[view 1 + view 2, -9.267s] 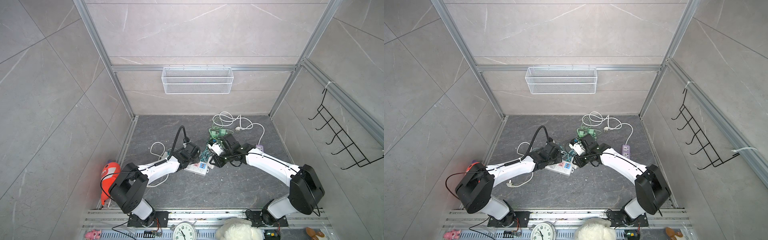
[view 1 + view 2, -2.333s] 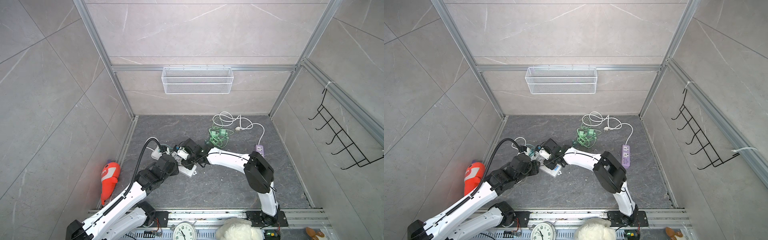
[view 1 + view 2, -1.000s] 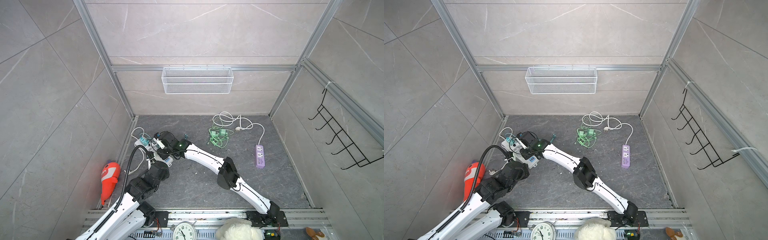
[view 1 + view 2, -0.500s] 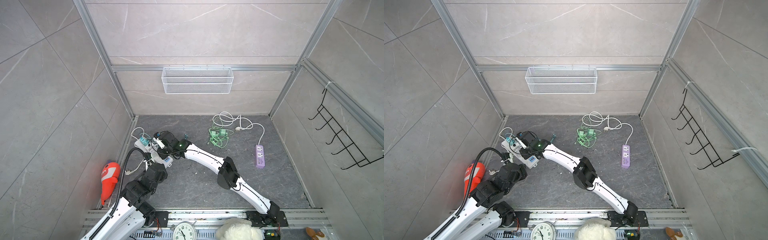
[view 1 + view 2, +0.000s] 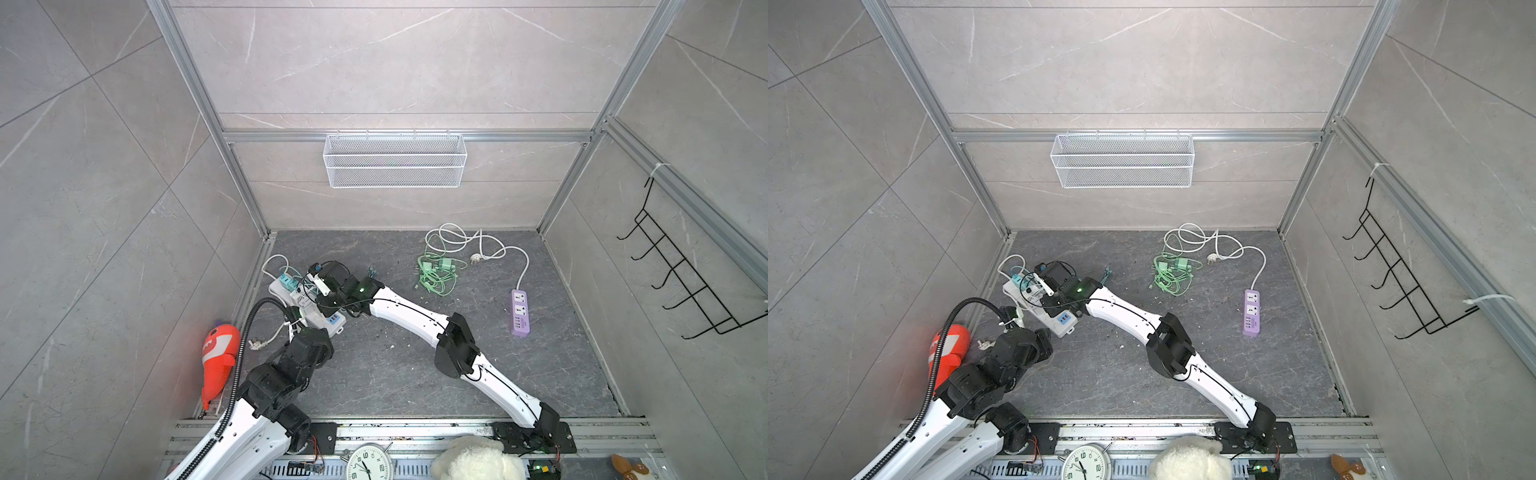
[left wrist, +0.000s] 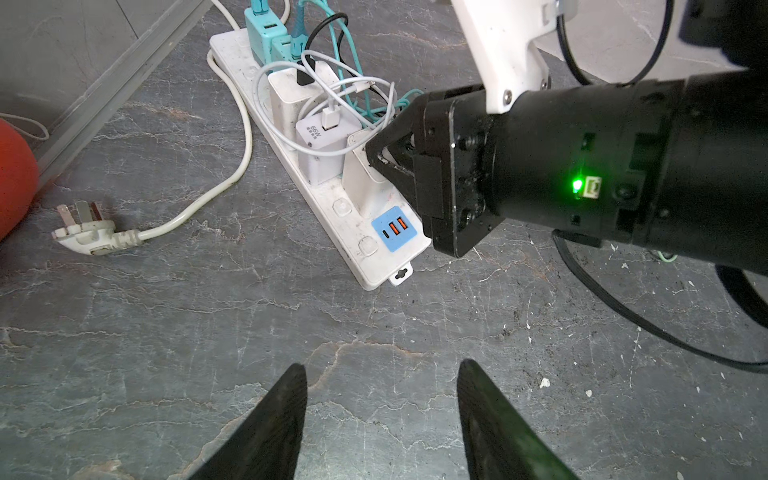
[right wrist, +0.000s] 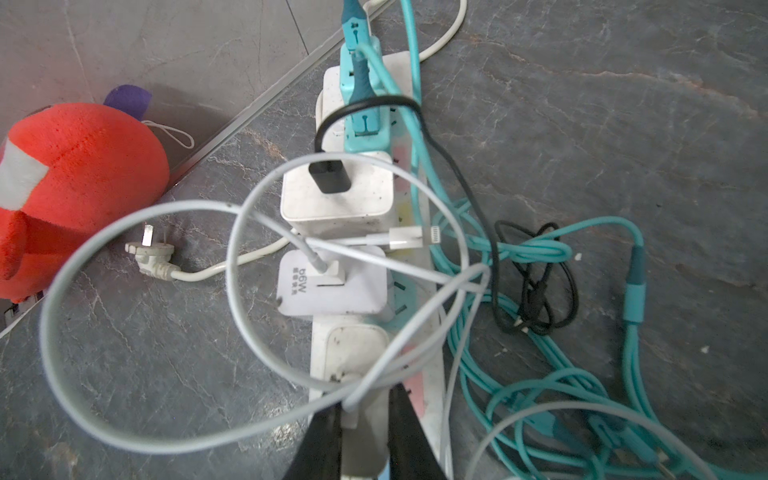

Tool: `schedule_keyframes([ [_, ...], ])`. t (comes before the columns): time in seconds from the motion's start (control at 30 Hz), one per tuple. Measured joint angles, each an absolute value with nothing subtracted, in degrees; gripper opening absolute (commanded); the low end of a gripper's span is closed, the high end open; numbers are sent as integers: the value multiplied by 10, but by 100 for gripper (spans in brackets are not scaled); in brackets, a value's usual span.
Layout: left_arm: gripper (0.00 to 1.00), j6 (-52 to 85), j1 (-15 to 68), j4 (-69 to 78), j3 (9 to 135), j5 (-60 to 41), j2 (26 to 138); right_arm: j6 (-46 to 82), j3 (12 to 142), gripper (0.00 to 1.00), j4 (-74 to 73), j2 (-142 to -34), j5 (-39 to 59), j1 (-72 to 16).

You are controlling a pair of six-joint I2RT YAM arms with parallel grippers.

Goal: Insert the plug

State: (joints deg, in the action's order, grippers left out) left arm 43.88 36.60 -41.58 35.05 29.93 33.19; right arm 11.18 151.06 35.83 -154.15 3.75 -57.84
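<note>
A white power strip (image 5: 328, 322) (image 6: 365, 266) lies near the left wall, crowded with chargers and cables. Close to its blue USB end, my right gripper (image 7: 363, 419) (image 6: 382, 156) is shut on a white plug (image 7: 357, 353) (image 6: 365, 187) that stands upright on the strip; a white cable loops across it. The plug's pins are hidden. My left gripper (image 6: 380, 374) (image 5: 1043, 338) is open and empty over bare floor, a short way in front of the strip's end.
Teal adapters (image 6: 266, 29), two white chargers (image 6: 324, 141) and tangled teal cables (image 7: 540, 249) fill the strip. A loose white mains plug (image 6: 87, 235) and a red plush toy (image 5: 218, 353) lie by the left wall. A green cable bundle (image 5: 436, 274) and a purple strip (image 5: 519, 313) sit at the right.
My right gripper has closed on the white plug and stays over the strip. The left arm has drawn back from the strip toward the front.
</note>
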Motion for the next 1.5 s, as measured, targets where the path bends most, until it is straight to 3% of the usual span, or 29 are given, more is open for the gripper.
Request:
schedule_keyframes([
  [0.3,62,435,366,-416,351,309,333,119,1443,37,330,-1506,48,-580],
  [0.67,62,431,366,-418,354,314,334,118,1416,40,380,-1499,47,-584],
  [0.8,63,429,366,-418,358,314,342,119,1350,41,376,-1463,51,-585],
  [1.07,65,415,366,-414,386,316,383,125,1185,41,368,-1310,71,-585],
  [1.27,65,398,366,-382,409,313,435,154,983,41,339,-1125,63,-579],
  [1.5,66,367,366,-305,417,273,511,213,753,42,335,-892,22,-461],
])
